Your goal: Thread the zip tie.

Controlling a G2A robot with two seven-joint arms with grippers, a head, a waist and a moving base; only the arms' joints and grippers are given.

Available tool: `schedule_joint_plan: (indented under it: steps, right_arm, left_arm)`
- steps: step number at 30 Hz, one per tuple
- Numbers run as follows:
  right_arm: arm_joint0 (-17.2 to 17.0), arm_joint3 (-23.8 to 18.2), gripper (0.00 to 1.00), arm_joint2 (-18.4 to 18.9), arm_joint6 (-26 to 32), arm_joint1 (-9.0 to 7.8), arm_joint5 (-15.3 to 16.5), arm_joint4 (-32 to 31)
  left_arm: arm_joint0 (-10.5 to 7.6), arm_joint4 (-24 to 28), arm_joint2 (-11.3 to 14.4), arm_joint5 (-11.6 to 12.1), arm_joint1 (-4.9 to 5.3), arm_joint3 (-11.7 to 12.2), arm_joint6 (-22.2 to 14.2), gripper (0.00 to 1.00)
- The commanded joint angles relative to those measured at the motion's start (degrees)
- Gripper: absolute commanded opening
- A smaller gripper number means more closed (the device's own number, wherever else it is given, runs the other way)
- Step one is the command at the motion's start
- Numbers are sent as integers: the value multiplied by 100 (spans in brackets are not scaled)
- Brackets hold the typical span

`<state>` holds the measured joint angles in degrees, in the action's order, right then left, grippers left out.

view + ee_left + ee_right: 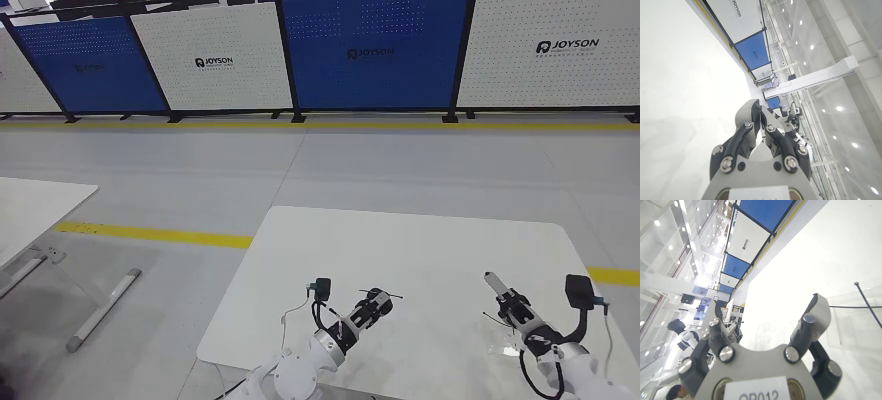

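Top view: white table (420,250), both arms working from its near edge. Left gripper (377,300) sat at about 7 o'clock on the table, raised a little off the surface. Left wrist view showed its pads pressed together on a thin black zip tie (759,118), the strap running edge-on between them, a short length of it poking out past the tips toward 3 o'clock in the top view. Right gripper (765,303) sat at about 5 o'clock, fingers spread wide with nothing between them, well apart from the left one. Just beside it, toward the near edge at 5 o'clock, lay a clear tray (848,328) with two spare zip ties (869,307) crossing each other flat on it, one head visible at its far end. Progress, as judged: pickup done, one tie secured in the left tool. Threading itself not yet done; no closed loop could be seen, though the strap was too thin to make out which end was head and which tail. Left to do, likely: bring the empty right tool across to take the free end, line tail up with the head slot, and push it through.
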<state>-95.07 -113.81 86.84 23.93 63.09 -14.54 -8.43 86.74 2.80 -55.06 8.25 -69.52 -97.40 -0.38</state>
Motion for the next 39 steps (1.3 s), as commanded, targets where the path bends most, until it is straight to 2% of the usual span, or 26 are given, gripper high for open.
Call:
schedule_joint_plan:
  steps: [1, 11, 16, 19, 22, 35, 39]
  right_arm:
    - [0, 0, 100, 0, 0, 0, 0, 0]
    - [6, 32, 100, 1, -12, -2, 27, -65]
    - [124, 15, 100, 174, 610, -90, 277, -801]
    - [144, -70, 100, 348, 676, -140, 502, -1376]
    - [148, -29, 100, 427, 795, -178, 573, -1918]
    - [158, 6, 100, 434, 793, -178, 566, -1926]
    - [327, 52, 100, 495, 1435, -234, 672, -2275]
  left_arm:
    - [0, 0, 0, 0, 0, 0, 0, 0]
    - [0, 0, 0, 0, 0, 0, 0, 0]
    - [0, 0, 0, 0, 0, 0, 0, 0]
    - [0, 0, 0, 0, 0, 0, 0, 0]
    - [0, 0, 0, 0, 0, 0, 0, 0]
    - [0, 0, 0, 0, 0, 0, 0, 0]
    - [0, 0, 0, 0, 0, 0, 0, 0]
